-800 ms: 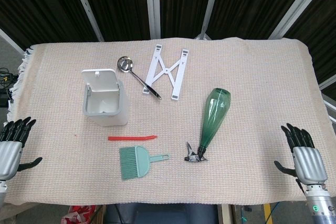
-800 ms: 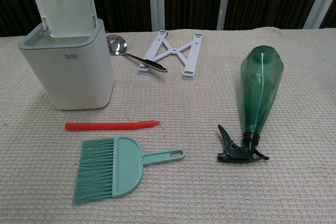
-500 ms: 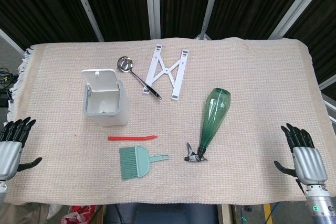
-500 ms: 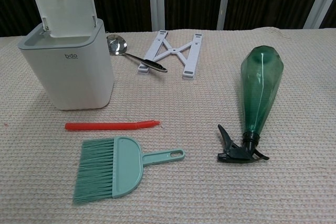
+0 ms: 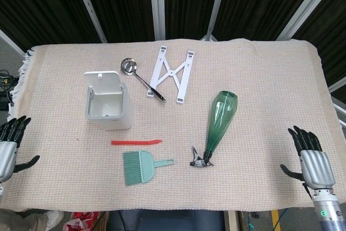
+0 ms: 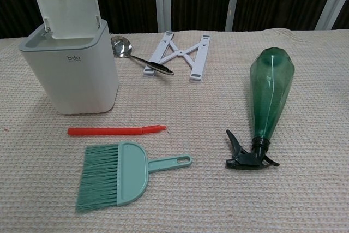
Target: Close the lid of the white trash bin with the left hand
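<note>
One white trash bin on the left half of the woven cloth, upright, lid tilted up and open exactly as 0.8 s ago; in the chest view showing its open mouth and a small dark logo on the front wall. Just in front of the bin, a red pen, then a teal hand brush; behind and right of it, a metal ladle touching a white folding stand; further right, a green spray bottle lying on its side, nozzle toward the near edge. None of these shifted. Well apart from the bin, at the near-left edge of the table, left hand, fingers spread and holding nothing, now only slightly further left and still partly out of the head view. At the near-right edge, right hand, fingers likewise spread and empty, practically unmoved since then.
</note>
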`<state>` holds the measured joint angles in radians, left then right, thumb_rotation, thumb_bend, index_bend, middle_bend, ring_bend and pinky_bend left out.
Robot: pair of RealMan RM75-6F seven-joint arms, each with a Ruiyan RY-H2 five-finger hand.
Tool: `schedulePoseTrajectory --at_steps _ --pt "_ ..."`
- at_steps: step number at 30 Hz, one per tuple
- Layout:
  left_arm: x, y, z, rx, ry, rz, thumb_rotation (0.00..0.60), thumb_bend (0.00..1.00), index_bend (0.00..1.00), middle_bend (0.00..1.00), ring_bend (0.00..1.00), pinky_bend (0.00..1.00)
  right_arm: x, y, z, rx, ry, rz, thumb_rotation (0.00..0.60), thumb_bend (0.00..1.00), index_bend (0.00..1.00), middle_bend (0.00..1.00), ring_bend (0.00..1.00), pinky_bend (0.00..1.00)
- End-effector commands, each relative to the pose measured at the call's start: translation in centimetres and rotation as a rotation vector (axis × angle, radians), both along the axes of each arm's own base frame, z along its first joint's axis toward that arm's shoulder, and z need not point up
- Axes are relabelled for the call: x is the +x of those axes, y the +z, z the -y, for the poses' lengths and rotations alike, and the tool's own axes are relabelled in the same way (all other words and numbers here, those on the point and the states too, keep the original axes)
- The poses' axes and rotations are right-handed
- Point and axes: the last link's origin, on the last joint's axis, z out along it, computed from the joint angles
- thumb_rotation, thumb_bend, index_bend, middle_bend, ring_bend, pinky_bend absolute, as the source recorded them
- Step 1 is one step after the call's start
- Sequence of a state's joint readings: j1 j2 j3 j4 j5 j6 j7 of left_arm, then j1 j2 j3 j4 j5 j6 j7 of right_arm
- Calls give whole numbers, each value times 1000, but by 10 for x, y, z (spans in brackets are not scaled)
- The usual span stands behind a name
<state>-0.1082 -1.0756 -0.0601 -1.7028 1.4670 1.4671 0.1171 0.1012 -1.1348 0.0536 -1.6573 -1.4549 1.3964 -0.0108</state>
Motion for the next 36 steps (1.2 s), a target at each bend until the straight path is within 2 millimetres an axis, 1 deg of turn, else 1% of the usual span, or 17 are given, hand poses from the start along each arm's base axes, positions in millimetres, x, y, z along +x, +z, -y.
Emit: schedulePoseTrajectory --at_steps 1,2,5,7,10,12,16,20,24,28,31,36 --pt "15 10 -19 33 -30 -7 600 451 0 582 519 631 0 -1 1 1 0 6 600 227 0 0 0 0" --pt "21 12 -26 30 -35 -7 600 486 0 654 579 682 1 -1 1 1 1 6 600 227 0 0 0 0" --pt "41 15 -45 -1 -41 -1 600 560 0 779 687 773 1 -3 2 3 -2 11 600 227 0 0 0 0" --pt "58 16 -61 -28 -46 8 600 613 0 860 761 829 1 -3 2 3 -6 12 600 227 0 0 0 0" --pt "80 17 -81 -65 -51 22 600 665 0 940 838 889 0 -3 2 2 -12 16 600 228 0 0 0 0" --pt "93 19 -93 -82 -51 32 600 685 0 972 870 913 0 -3 3 -1 -14 18 600 228 0 0 0 0" --pt "121 24 -119 -114 -46 41 600 707 0 998 896 933 -1 -2 3 -2 -26 30 600 226 0 0 0 0" --pt "146 28 -138 -135 -49 51 600 722 0 1000 906 940 -2 -1 4 -6 -35 40 600 228 0 0 0 0" --pt "165 29 -155 -151 -37 31 600 746 0 1000 910 943 -3 0 4 -6 -44 47 600 227 0 0 0 0" --pt "180 24 -171 -159 -16 -3 600 756 17 1000 914 949 -5 2 5 -11 -57 53 600 227 0 0 0 0" --pt "187 18 -182 -164 13 -4 600 759 46 1000 915 949 -7 3 5 -17 -62 56 600 228 0 0 0 0" --pt "193 6 -195 -179 65 2 600 768 99 1000 920 949 -7 5 4 -19 -66 59 600 227 0 0 0 0"
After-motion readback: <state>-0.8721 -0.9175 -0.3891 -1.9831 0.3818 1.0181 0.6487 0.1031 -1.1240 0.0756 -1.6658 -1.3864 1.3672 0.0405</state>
